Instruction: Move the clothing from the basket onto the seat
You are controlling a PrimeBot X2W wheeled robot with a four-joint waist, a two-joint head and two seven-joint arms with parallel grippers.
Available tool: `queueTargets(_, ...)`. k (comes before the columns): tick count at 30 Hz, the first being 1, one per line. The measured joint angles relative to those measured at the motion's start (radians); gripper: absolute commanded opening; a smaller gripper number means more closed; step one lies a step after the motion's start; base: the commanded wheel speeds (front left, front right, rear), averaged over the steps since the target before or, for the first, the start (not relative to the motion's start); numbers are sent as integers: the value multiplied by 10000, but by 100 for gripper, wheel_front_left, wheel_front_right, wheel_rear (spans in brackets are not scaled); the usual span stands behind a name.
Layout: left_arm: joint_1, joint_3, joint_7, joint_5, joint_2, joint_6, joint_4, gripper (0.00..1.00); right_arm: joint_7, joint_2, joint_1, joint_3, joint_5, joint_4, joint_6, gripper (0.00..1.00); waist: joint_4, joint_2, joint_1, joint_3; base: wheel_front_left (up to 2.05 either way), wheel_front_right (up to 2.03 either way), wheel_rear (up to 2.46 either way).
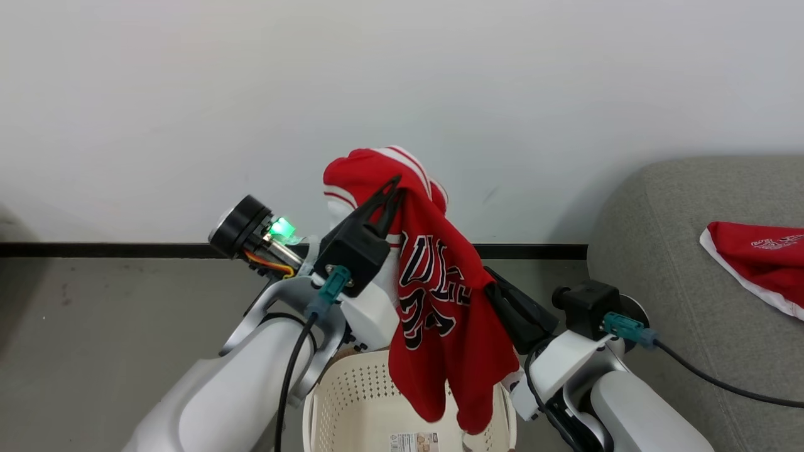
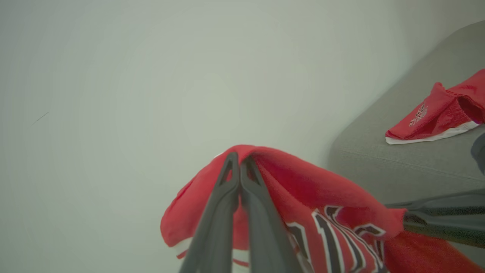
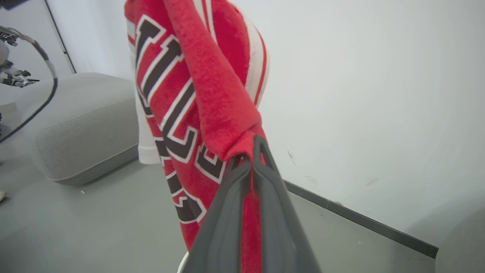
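Hanging red jersey (image 1: 440, 301), navy white-edged letters

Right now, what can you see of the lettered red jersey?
The jersey is soft red fabric with white stripe trim and large navy, white-edged letters. It hangs crumpled in the air over the basket, pinched near its top by the left gripper and at a side fold by the right gripper.

left arm (image 1: 239, 389) raised, jaws clamped; right arm (image 1: 628, 408) lower, jaws clamped
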Motion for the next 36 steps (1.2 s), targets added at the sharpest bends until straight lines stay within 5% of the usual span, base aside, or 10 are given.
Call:
queueTargets(7, 920, 506, -533, -736, 59, 245, 468, 4, 0, -17, 157, -616, 602, -715, 0, 0, -265, 0, 0, -9, 0, 0, 0)
queueTargets(8, 1025, 583, -617, -920, 25, 259, 495, 35, 0, -48, 159, -698, 608, -803, 0, 0, -305, 0, 0, -12, 0, 0, 0)
queueTargets(9, 1133, 658, -717, -1101, -13, 268, 516, 51, 0, -107, 156, -790, 640, -905, 0, 0, -346, 0, 0, -14, 0, 0, 0)
queueTargets(10, 1239, 702, -815, -1221, -38, 268, 523, 51, 0, -184, 152, -880, 690, -986, 0, 0, -386, 0, 0, -17, 0, 0, 0)
queueTargets(11, 1336, 731, -901, -1313, -54, 267, 541, 100, 0, -270, 150, -986, 690, -1043, 0, 0, -427, 0, 0, -19, 0, 0, 0)
queueTargets(36, 2741, 464, -2638, -2512, -257, -924, 416, 100, 0, -1856, 1133, -4015, 792, -2625, 0, 0, -1336, 0, 1, -24, 0, 0, 0)
